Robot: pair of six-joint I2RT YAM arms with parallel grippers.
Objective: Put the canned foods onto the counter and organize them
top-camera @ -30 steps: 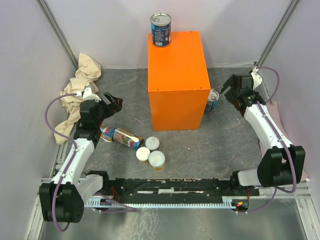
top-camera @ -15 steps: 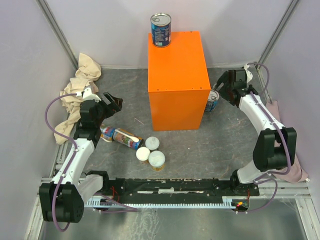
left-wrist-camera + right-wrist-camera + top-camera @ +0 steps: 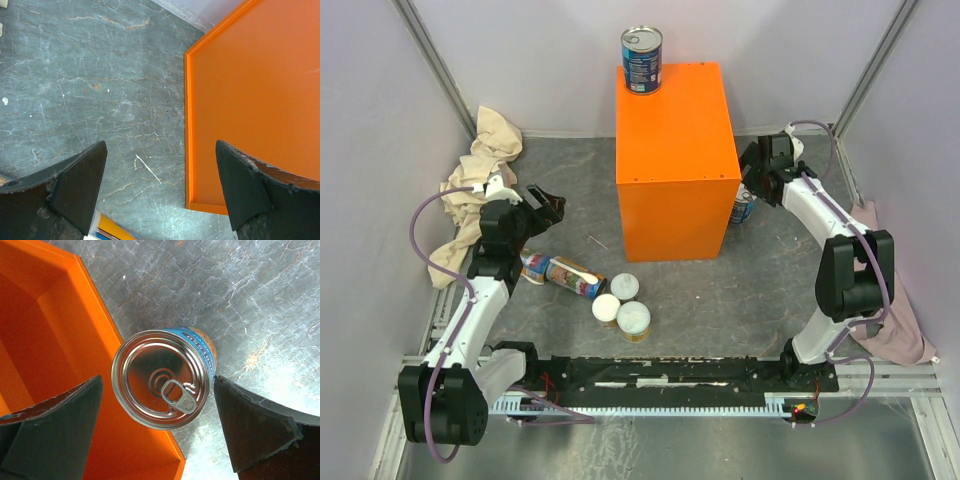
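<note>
pale lilac walls (image 3: 550, 60) enclose a grey marbled floor (image 3: 720, 300).

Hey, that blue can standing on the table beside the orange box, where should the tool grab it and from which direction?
Take the blue can by its side wall, coming straight down from above: it stands upright, pull-tab lid up. The orange box sits close on one side, so the fingers of the open right tool probably fit best on the two free sides, along the box face.

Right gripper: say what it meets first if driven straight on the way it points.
The right gripper would likely meet the silver pull-tab top of the blue-labelled steel can, centred between its open fingers, beside the bright orange box. How far is unclear.
</note>
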